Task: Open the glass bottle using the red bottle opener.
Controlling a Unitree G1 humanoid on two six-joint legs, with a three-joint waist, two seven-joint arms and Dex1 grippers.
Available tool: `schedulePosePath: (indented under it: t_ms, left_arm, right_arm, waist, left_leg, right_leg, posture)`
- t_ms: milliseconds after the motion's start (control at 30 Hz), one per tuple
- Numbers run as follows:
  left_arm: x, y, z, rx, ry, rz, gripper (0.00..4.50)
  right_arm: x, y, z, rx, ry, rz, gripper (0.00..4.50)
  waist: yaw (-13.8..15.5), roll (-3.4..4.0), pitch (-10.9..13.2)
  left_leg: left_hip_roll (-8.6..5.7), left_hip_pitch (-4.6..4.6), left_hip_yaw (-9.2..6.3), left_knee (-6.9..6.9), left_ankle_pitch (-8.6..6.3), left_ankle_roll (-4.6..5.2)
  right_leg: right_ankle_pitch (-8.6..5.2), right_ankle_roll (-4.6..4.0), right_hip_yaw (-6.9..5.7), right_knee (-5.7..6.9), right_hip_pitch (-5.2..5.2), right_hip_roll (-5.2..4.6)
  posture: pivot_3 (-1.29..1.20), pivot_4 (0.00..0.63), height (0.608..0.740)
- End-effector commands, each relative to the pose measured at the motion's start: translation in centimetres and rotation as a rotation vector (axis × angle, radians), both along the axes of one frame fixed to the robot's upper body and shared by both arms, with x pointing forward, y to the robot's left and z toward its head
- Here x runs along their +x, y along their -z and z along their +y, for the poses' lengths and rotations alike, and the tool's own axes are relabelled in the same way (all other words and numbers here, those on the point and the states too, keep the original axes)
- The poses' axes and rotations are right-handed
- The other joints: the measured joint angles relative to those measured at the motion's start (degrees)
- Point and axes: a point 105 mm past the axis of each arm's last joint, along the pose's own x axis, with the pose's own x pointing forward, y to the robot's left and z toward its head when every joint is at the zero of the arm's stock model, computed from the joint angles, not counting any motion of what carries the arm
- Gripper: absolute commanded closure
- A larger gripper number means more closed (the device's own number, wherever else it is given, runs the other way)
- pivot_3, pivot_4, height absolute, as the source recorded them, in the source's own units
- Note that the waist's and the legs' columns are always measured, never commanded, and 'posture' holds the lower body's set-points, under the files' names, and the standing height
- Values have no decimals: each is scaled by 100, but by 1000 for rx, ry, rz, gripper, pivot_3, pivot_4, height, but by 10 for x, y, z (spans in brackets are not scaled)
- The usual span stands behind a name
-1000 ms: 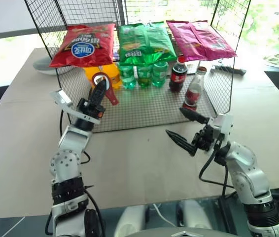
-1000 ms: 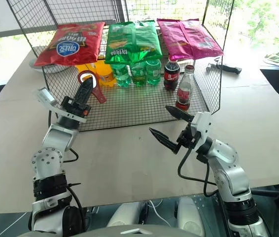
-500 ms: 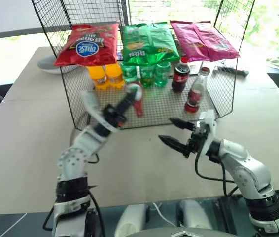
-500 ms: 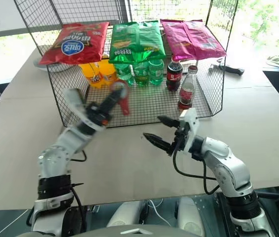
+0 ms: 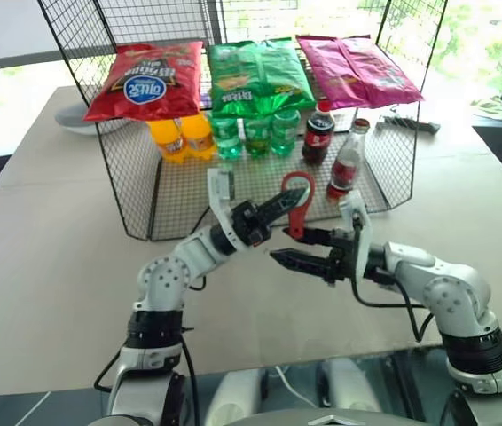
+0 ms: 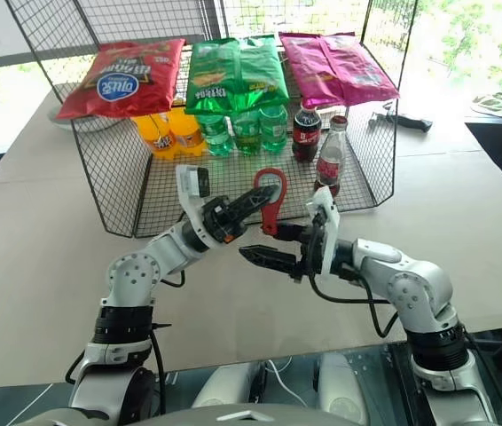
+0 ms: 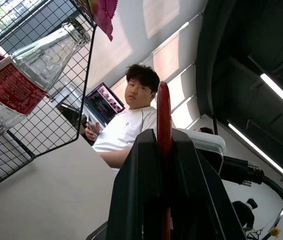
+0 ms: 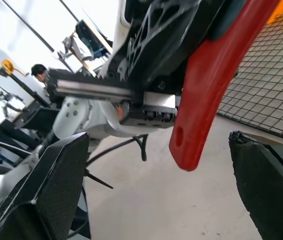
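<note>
Handing over: left gripper clamping red opener before bottle; right gripper gaping beneath, needing closing.

Beige table – bright windows behind; long ceiling light strips overhead.

I count three snack bags atop the wire rack, upper frame. Beneath: two orange bottles, three green bottles, two cola bottles. One red bottle opener, centre frame.
</note>
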Motion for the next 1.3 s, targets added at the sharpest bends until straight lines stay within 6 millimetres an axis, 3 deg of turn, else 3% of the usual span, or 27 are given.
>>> schedulePosePath:
  t_ms: [33,67,167,300,333,400,467,800,833,867,1033,1133,1300]
  left_arm:
    - [-3,-4,0,-3,20,-28,4462]
    - [-3,-3,1,-1,20,-29,4462]
    - [-2,-1,1,4,7,-33,4500]
    - [-1,0,0,-3,-3,-31,4500]
    - [-1,0,0,-5,-4,-28,4500]
    - [-1,0,0,-10,-5,-24,4500]
    - [-1,0,1,-13,-8,-20,4500]
    - [0,4,0,14,-18,-45,4500]
    - [1,4,1,12,-23,-51,3756]
    - [2,3,2,9,-36,-61,3542]
    - [6,-2,4,14,-63,-101,1287]
    - [9,-5,4,41,-97,-154,45]
    - [20,1,-3,163,-187,-286,45]
  right_arm:
    - [-3,-13,-1,27,-16,-33,0]
    - [-4,-13,-1,26,-17,-32,0]
    - [-6,-14,1,29,-41,-18,800]
    - [-8,-14,3,28,-56,-14,2774]
    - [-8,-13,4,29,-56,-12,2947]
    - [-8,-13,5,31,-56,-9,3946]
    - [-7,-13,5,36,-50,-8,4423]
    - [-2,-12,1,48,3,-15,4423]
    - [-1,-11,0,48,17,-20,4500]
    - [1,-11,-2,47,35,-22,4500]
    - [14,-7,-12,41,162,-64,4500]
    - [26,-1,-31,5,308,-116,4500]
    - [41,-3,-66,-19,552,-265,4500]
  waist:
    - [-2,0,0]
    - [-1,0,0]
    - [-1,0,0]
    - [5,0,0]
    - [5,0,0]
    - [2,0,0]
    - [0,0,0]
    - [1,0,0]
    - [1,0,0]
    - [1,0,0]
    - [5,0,0]
    - [15,0,0]
    - [24,-1,0]
  left_leg:
    - [0,-1,0,0,0,0]
    - [0,-2,0,0,0,0]
    - [0,-2,0,0,0,0]
    - [0,-4,-1,1,0,0]
    - [0,-4,-1,0,0,0]
    - [0,-4,-1,0,0,0]
    - [0,-5,-1,0,0,0]
    - [-1,-6,0,0,0,0]
    - [-1,-6,-1,0,0,0]
    - [-1,-5,-1,0,0,0]
    - [-1,-7,0,0,0,0]
    - [-2,-11,0,0,0,0]
    - [-4,-14,3,0,0,0]
  right_leg:
    - [0,0,0,0,-1,0]
    - [0,0,0,0,-2,0]
    - [0,0,0,0,-2,0]
    - [0,0,-1,0,-2,-1]
    - [0,0,-1,0,-2,-1]
    - [0,0,-1,-1,-2,-1]
    - [0,0,-1,-1,-4,-1]
    - [0,0,0,-1,-4,-2]
    - [0,0,0,-1,-4,-2]
    - [0,0,-1,-1,-4,-1]
    - [0,0,0,-1,-8,-1]
    - [0,1,0,-1,-12,-2]
    - [0,1,1,-1,-15,-2]
  posture:
    - [0,150,740]
    - [0,150,740]
    - [0,150,740]
    - [0,150,740]
    - [0,150,740]
    - [0,150,740]
    - [0,150,740]
    - [0,150,740]
    - [0,150,740]
    - [0,150,740]
    - [0,150,740]
    - [0,150,740]
    - [0,150,740]
